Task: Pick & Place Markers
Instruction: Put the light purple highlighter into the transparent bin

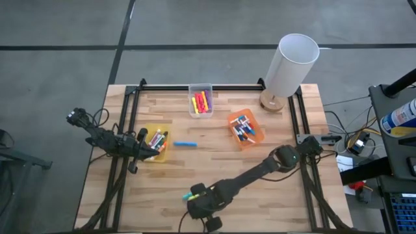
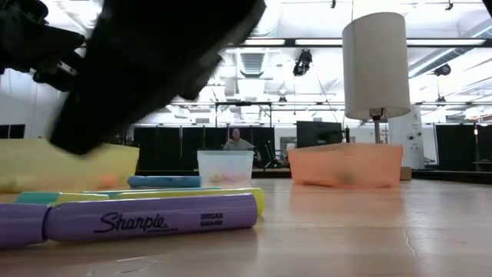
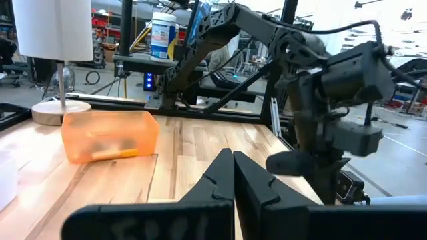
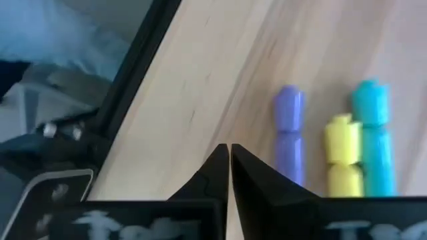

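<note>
The right gripper [image 4: 229,152], jaws closed on nothing, hovers near the desk's [image 1: 214,156] front edge, just beside three markers [image 4: 343,143]. The left gripper [image 3: 233,160], jaws closed and empty, hangs by the yellow bin [image 1: 148,142]. Several markers show there.

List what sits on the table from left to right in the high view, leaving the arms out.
Yellow bin → loose blue marker → clear bin → orange bin → white lamp.
</note>
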Motion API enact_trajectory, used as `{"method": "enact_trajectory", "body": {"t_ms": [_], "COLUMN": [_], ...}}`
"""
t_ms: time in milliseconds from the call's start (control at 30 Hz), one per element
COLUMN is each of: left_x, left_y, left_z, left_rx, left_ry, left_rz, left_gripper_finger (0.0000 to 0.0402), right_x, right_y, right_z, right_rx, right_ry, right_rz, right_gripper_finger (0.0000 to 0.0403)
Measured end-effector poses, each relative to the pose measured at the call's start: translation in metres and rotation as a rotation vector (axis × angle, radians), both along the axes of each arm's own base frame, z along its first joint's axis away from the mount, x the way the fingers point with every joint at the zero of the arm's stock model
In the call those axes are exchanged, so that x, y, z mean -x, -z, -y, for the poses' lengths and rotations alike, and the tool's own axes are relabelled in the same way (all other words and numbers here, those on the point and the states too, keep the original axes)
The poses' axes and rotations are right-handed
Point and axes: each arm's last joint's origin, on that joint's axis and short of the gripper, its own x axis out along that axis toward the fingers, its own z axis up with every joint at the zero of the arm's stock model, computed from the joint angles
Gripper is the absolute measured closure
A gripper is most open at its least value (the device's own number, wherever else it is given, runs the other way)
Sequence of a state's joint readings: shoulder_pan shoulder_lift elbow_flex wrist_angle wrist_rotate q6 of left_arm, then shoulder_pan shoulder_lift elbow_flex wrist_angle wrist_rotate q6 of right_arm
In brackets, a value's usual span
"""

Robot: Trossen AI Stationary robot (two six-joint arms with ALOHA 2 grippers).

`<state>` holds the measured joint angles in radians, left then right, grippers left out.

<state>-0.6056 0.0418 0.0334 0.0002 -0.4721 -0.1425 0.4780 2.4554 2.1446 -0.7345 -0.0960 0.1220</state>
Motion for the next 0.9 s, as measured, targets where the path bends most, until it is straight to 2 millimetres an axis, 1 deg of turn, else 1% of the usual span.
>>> {"method": "enact_trajectory", "body": {"t_ms": [67, 167, 367, 500, 667, 800, 900], "left_x": [0.000, 0.000, 0.000, 0.000, 0.000, 0.000, 0.000], "left_y": [0.000, 0.000, 0.000, 0.000, 0.000, 0.000, 0.000], "left_z": [0.000, 0.000, 0.000, 0.000, 0.000, 0.000, 0.000], "left_rx": [0.000, 0.000, 0.000, 0.000, 0.000, 0.000, -0.001], "left_ry": [0.000, 0.000, 0.000, 0.000, 0.000, 0.000, -0.001], "left_rz": [0.000, 0.000, 0.000, 0.000, 0.000, 0.000, 0.000], "left_gripper_finger": [0.0402, 0.0402, 0.0402, 0.0402, 0.0402, 0.0401, 0.0402], "right_x": [0.001, 0.003, 0.004, 0.006, 0.007, 0.008, 0.009], "right_y": [-0.005, -0.006, 0.007, 0.009, 0.018, 0.032, 0.034], "right_z": [-0.002, -0.001, 0.005, 0.006, 0.009, 0.013, 0.014], "right_rx": [0.032, 0.086, 0.153, 0.176, 0.184, 0.189, 0.190], "right_ry": [0.028, 0.053, 0.119, 0.131, 0.144, 0.153, 0.152], "right_rz": [0.015, 0.016, 0.005, -0.001, -0.013, -0.042, -0.043], "right_gripper_finger": [0.0375, 0.0344, 0.0268, 0.0235, 0.0229, 0.0238, 0.0246]}}
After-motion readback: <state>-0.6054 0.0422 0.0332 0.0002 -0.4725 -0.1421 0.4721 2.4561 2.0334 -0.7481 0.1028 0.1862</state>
